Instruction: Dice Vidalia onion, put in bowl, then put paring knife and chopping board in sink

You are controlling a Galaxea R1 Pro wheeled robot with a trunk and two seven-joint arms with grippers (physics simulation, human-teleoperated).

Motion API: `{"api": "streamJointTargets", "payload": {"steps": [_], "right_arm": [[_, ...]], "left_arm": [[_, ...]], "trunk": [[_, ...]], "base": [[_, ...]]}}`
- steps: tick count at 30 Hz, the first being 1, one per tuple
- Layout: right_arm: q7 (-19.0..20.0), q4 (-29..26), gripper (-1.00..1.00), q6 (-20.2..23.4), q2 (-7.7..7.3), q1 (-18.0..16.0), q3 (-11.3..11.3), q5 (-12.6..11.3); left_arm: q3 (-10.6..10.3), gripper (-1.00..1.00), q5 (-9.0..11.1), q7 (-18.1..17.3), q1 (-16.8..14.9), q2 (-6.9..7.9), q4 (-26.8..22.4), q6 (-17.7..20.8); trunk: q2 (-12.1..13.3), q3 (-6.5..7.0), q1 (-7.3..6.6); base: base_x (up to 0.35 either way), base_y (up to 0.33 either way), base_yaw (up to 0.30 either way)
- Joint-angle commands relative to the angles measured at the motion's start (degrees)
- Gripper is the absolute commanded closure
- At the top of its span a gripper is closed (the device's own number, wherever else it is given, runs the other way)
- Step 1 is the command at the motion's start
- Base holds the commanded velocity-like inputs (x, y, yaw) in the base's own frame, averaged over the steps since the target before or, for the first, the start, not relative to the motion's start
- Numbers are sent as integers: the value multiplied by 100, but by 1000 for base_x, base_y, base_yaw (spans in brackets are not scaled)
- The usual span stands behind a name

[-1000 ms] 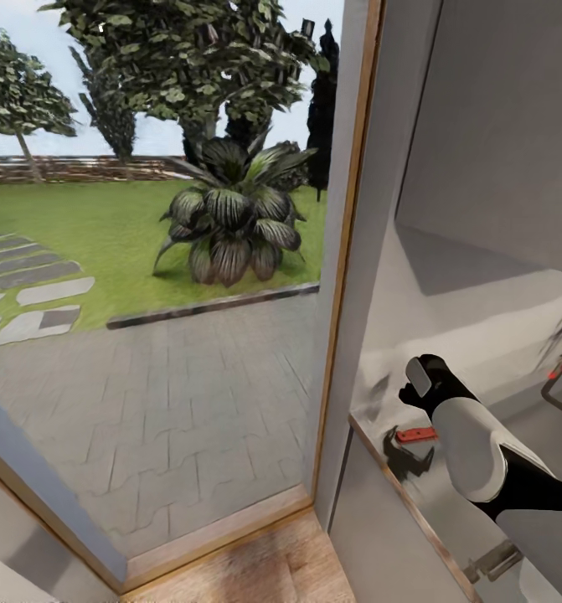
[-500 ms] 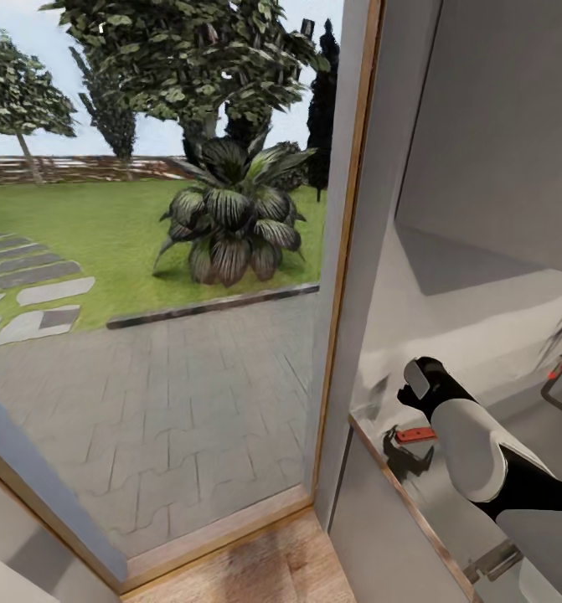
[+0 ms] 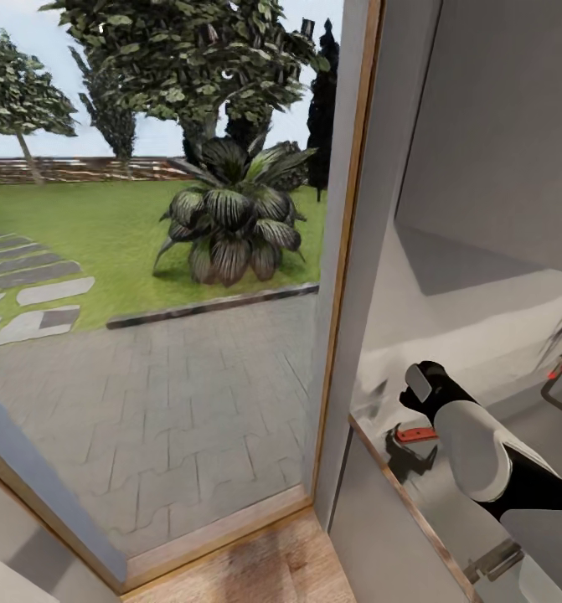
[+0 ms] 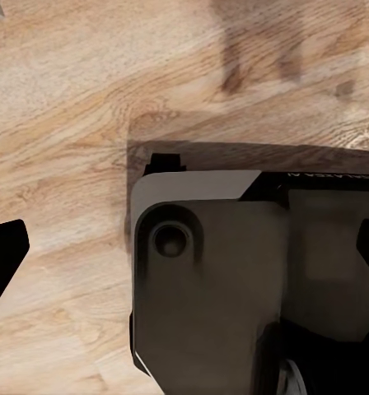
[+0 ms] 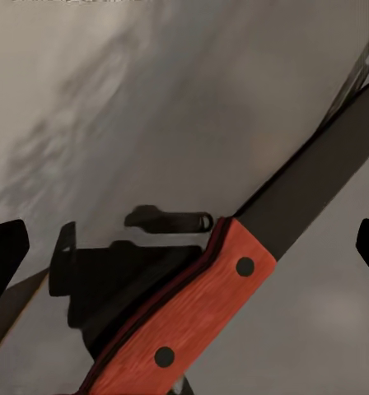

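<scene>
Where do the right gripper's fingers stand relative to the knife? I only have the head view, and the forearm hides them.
Observer: In the right wrist view the right gripper is open, with a fingertip on each side of the paring knife, neither touching it.
Operator: Handle or blade between them?
Observer: The end of the red handle where the dark blade starts; the knife lies on the grey countertop.
Operator: And the left arm?
Observer: The left gripper is open, over wooden floor.

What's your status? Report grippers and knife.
Right gripper open, above knife. Knife lying on countertop, not gripped. Left gripper open, over wood floor. Nothing blocking knife.
</scene>
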Motion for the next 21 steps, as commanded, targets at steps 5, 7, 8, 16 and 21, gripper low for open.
{"api": "streamJointTargets", "payload": {"steps": [5, 7, 8, 16, 21], "right_arm": [[3, -5, -100, 37, 0, -6, -26, 43], [3, -5, -100, 37, 0, -6, -24, 43], [3, -5, -100, 37, 0, -6, -24, 43], [3, 120, -100, -57, 8, -6, -24, 30], [3, 161, -100, -165, 9, -6, -24, 32]], "left_arm": [[-18, -100, 39, 3, -9, -2, 11, 9], [-18, -100, 41, -1, -9, 0, 11, 10], [-18, -100, 40, -2, -9, 1, 11, 9], [-17, -100, 40, -4, -9, 51, 11, 8], [-18, -100, 40, -5, -9, 73, 11, 9]], "trunk": [[-13, -12, 4], [-13, -12, 4], [-13, -12, 4], [-13, -12, 4], [-13, -15, 4]], "base": [[-119, 0, 0], [-92, 0, 0], [-50, 0, 0], [-9, 0, 0], [0, 0, 0]]}}
